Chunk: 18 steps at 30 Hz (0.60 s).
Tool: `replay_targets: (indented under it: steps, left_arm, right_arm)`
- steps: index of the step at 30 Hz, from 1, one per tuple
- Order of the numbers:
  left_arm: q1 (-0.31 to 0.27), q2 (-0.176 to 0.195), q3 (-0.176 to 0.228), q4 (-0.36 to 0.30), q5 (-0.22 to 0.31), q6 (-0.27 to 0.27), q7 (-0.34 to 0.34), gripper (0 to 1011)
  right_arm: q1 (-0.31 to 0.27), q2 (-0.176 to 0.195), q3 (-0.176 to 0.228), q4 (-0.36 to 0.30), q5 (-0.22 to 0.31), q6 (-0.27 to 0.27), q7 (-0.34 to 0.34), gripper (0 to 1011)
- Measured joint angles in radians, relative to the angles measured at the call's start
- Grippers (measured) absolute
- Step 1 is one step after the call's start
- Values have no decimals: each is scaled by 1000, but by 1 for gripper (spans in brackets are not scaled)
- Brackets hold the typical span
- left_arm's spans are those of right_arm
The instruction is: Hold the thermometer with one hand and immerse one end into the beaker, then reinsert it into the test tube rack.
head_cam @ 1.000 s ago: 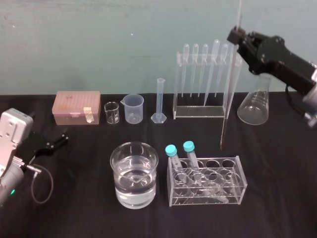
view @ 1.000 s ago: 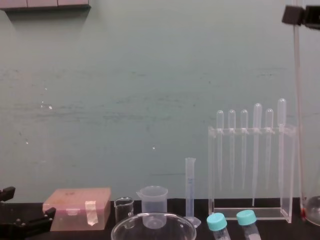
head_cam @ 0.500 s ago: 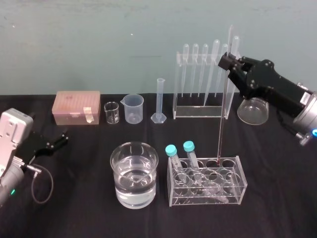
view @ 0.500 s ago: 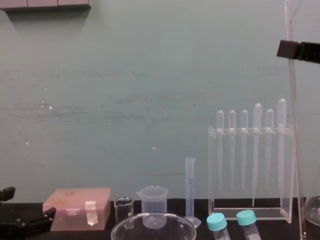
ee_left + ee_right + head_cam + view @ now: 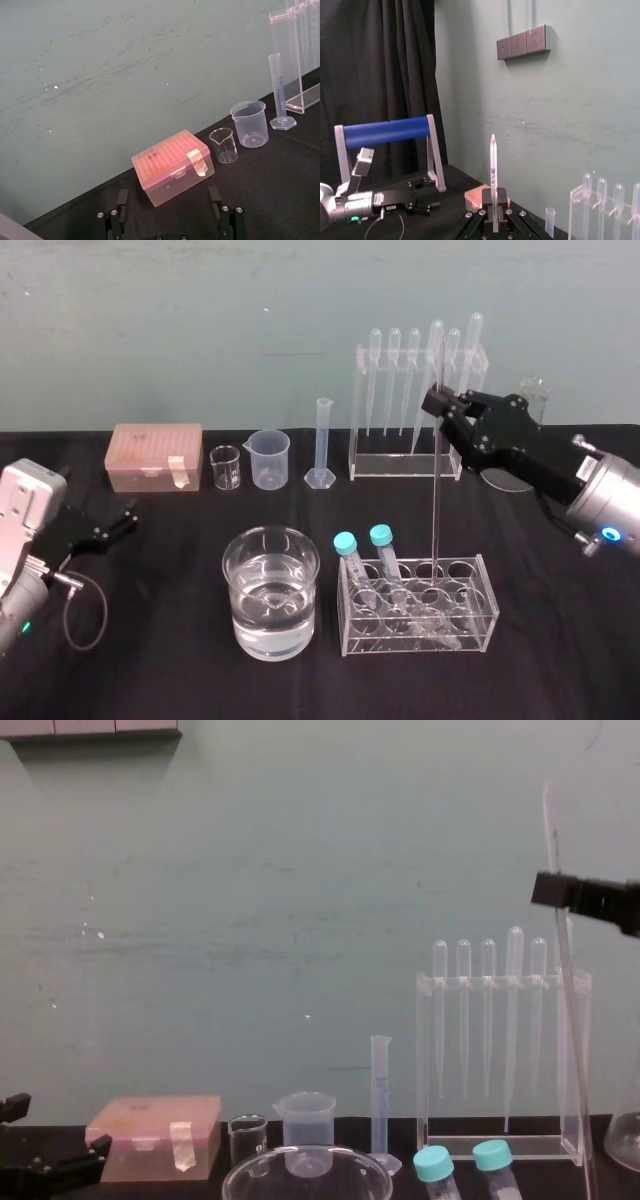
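Observation:
My right gripper (image 5: 437, 405) is shut on the thermometer (image 5: 436, 490), a long thin glass rod held nearly upright. It stands in front of the pipette rack (image 5: 400, 466), a tall clear frame hung with pipettes. The rod's lower end dips into the back row of a low tube holder (image 5: 470, 625). In the chest view, the right gripper (image 5: 557, 890) holds the thermometer (image 5: 575, 1050) in front of the rack's right end. The right wrist view shows the thermometer (image 5: 493, 165) rising from between the closed fingers. The beaker (image 5: 270, 590), holding water, stands left of the tube holder. At the table's left edge rests my left gripper (image 5: 108, 527), open.
Along the back stand a pink tip box (image 5: 155, 455), a tiny glass beaker (image 5: 226, 467), a small plastic beaker (image 5: 270, 458) and a graduated cylinder (image 5: 322, 445). A conical flask (image 5: 530, 400) sits behind my right arm. The low tube holder carries two blue-capped tubes (image 5: 350, 555).
My right gripper has come down and to the left with the thermometer. Its lower end went from above the low tube holder down into it. The left arm has not moved.

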Motion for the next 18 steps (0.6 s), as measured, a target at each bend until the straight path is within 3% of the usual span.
replay_targets:
  steps: [18]
  left_arm:
    - [0,0,0,0,0,0,0,1008]
  right_arm:
    - [-10,-20,-28,33,-64,10,23,56]
